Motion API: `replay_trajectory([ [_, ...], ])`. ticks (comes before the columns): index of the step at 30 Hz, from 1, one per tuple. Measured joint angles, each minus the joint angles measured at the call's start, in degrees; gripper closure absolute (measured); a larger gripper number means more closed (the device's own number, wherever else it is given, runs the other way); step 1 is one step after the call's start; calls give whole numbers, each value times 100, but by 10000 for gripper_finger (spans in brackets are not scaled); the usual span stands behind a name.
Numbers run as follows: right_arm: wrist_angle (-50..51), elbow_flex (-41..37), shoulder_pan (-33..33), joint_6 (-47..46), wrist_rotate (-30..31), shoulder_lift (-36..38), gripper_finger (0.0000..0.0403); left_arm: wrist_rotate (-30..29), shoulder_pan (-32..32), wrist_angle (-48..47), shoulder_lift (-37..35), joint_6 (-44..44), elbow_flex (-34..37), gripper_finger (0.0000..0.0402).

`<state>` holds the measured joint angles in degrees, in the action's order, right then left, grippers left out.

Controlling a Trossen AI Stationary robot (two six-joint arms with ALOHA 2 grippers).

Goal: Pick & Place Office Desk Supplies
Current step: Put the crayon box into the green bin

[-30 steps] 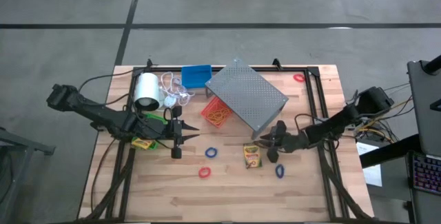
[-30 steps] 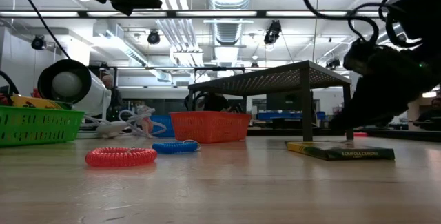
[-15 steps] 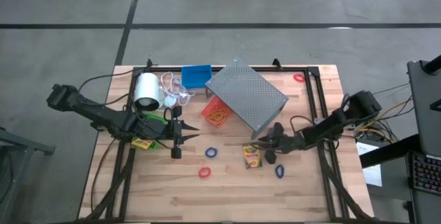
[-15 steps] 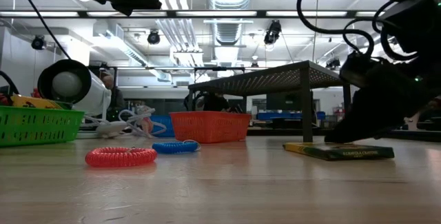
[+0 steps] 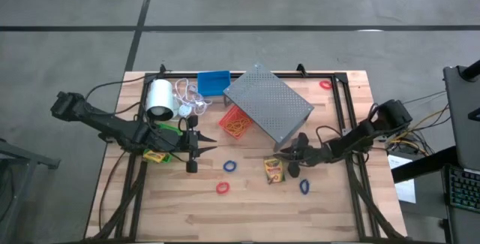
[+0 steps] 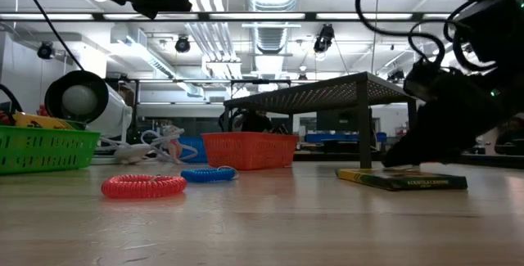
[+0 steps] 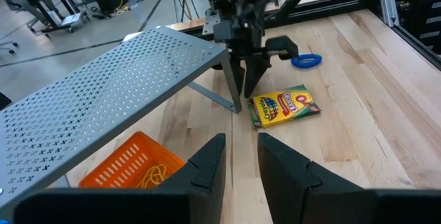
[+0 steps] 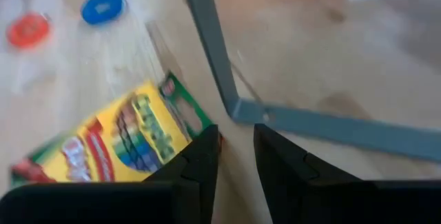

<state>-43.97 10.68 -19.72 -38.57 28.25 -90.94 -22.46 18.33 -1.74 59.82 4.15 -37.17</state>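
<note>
Right gripper [image 5: 294,163] found low over worktop [image 5: 247,206], jaws slightly apart, empty. Crayon box [image 5: 274,170] noted flat just ahead of jaw tips, beside rack [image 5: 268,103] leg. Left gripper [image 5: 190,156] observed raised, jaws narrowly apart, nothing between. Second crayon box [image 5: 155,156] seen behind those jaws.
</note>
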Motion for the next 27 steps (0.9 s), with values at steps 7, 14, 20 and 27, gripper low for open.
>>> replay_trajectory([
  [7, -17, -112, 0, 20, -173, 228, 309, 0, 0, -2, -1, -1, 0, 315],
  [14, -61, -35, 2, 281, -387, 110, 310, 0, 2, -31, -1, -1, 0, 315],
  [20, -83, 46, -11, 427, -520, 110, 309, 0, 2, -58, 1, -1, 0, 315],
  [27, -99, 48, -16, 369, -679, 12, 310, 0, 2, -117, -1, 0, 0, 315],
])
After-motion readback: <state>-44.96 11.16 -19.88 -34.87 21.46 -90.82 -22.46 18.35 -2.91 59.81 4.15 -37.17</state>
